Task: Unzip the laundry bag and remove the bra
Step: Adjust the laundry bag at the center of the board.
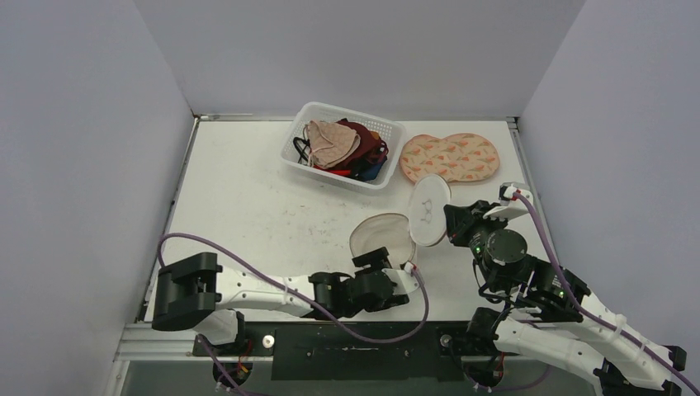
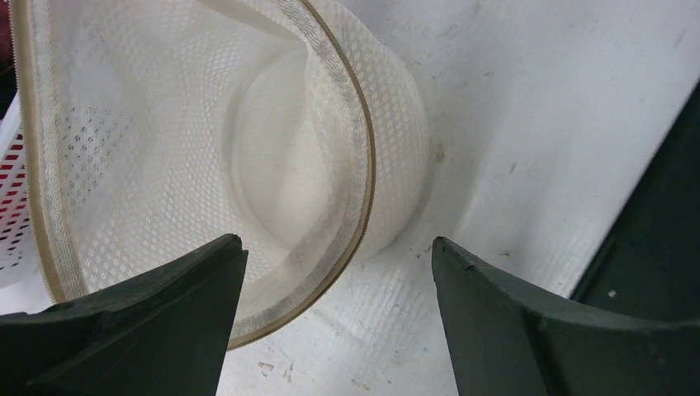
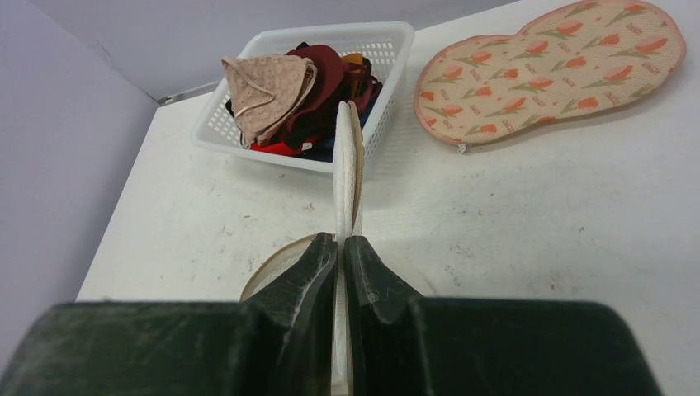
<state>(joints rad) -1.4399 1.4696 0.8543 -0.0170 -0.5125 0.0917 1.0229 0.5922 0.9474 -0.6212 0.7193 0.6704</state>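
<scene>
Pinching the laundry bag (image 1: 382, 237) flap, the right end effector (image 3: 341, 245) holds it upright.

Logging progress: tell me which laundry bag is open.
The white mesh laundry bag: its round flap stands upright, pinched by the right gripper. The tulip-print laundry bag farther back lies flat.

free: table (image 1: 239, 206) left | blocked: basket (image 1: 326, 173), open laundry bag (image 1: 381, 238)

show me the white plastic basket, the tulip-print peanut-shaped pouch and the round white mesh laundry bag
white plastic basket (image 3: 392, 82), right wrist view, latticed side wall
tulip-print peanut-shaped pouch (image 1: 450, 157), top external view, middle of upper face
round white mesh laundry bag (image 2: 396, 140), left wrist view, outer mesh wall
</scene>
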